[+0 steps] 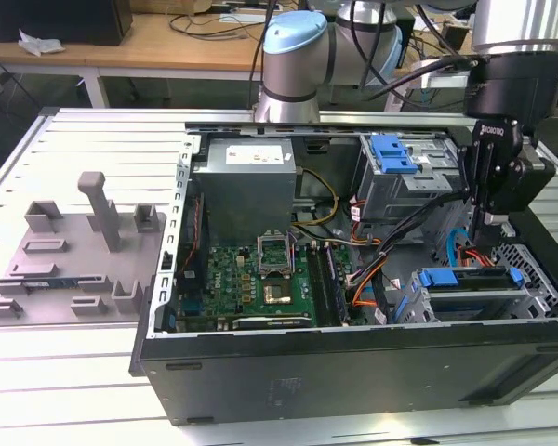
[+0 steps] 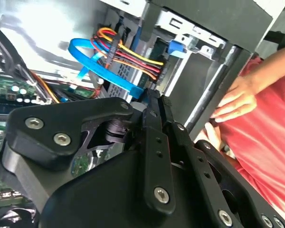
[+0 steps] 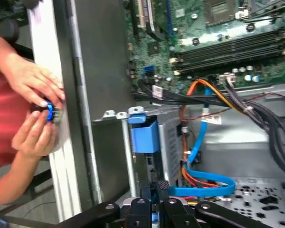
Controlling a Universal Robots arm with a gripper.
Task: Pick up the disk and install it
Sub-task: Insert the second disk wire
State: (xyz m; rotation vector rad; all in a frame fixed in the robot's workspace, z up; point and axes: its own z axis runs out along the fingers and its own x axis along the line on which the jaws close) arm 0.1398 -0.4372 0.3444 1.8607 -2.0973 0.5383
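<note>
Black metal of the open computer case (image 1: 353,367) sits closest, resting on the ribbed surface (image 1: 84,372), and at the exterior view's left a grey fixture block (image 1: 74,265) lies beside it. Moving rightward past the green motherboard (image 1: 251,279) and the grey power supply (image 1: 246,181), the disk (image 1: 470,283), blue-framed, lies in the bay at the case's near right corner. Over it hangs the pincer (image 1: 491,223), its jaws nearly shut; in the first wrist view a person's hands (image 3: 33,109) hold something small and blue just outside the case wall.
</note>
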